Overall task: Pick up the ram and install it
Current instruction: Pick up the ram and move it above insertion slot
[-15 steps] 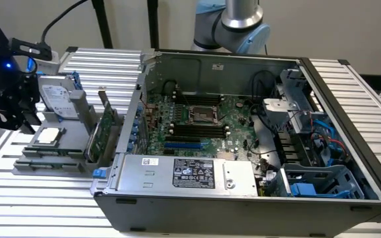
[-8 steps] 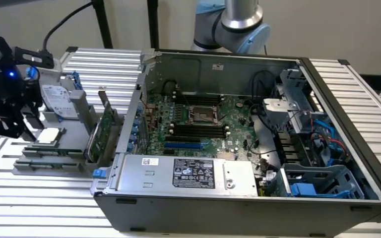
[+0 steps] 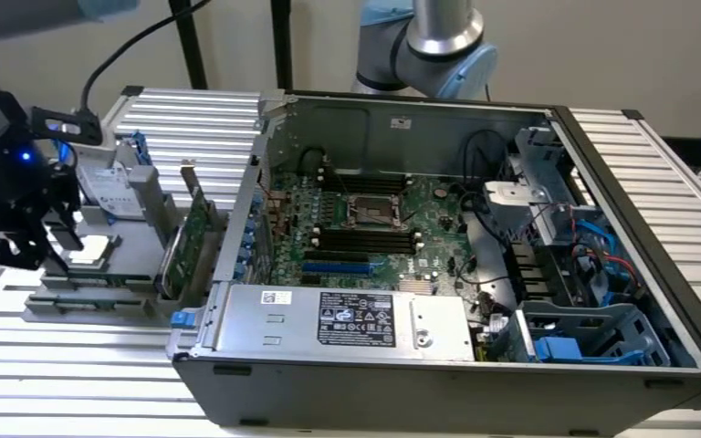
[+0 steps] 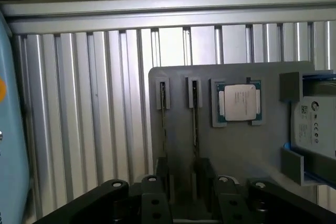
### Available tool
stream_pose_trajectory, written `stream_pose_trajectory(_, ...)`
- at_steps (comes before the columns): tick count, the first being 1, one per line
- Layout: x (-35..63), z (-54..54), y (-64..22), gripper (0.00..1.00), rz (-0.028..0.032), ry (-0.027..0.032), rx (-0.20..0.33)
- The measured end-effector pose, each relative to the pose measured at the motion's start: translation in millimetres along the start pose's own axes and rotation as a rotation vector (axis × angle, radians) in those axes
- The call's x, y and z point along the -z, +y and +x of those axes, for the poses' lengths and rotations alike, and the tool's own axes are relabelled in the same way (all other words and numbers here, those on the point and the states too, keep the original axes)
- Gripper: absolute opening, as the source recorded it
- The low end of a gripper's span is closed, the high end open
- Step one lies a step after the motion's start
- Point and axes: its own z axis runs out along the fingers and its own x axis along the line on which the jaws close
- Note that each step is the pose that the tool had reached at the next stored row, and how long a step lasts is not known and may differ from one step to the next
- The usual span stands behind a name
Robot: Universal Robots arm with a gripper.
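My black gripper (image 3: 15, 245) hangs at the exterior view's far left, over the grey parts holder (image 3: 88, 301) beside the open computer case (image 3: 448, 383). In the wrist view the gripper (image 4: 182, 174) stands open with nothing between its fingers, just above the holder (image 4: 236, 150). Two narrow slots in the holder each carry a thin dark strip seen edge-on. The strip nearer the processor looks like the ram (image 4: 195, 119), and the gripper's fingers stand at its near end. Black memory slots (image 3: 357, 239) lie bare on the motherboard (image 3: 430, 205).
On the holder sit a processor (image 4: 239, 103) and a drive (image 4: 314, 124). A tall green expansion card (image 3: 190, 245) stands upright between the holder and the case wall. A power supply (image 3: 339, 319) and blue drive cage (image 3: 594, 342) fill the case's front. Ribbed aluminium table (image 4: 84, 108) lies around.
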Motion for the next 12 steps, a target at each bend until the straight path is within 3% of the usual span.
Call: stream_pose_trajectory(12, -21.8, 6.3, -0.8, 1.00, -0.0004, -0.0008, 0.011)
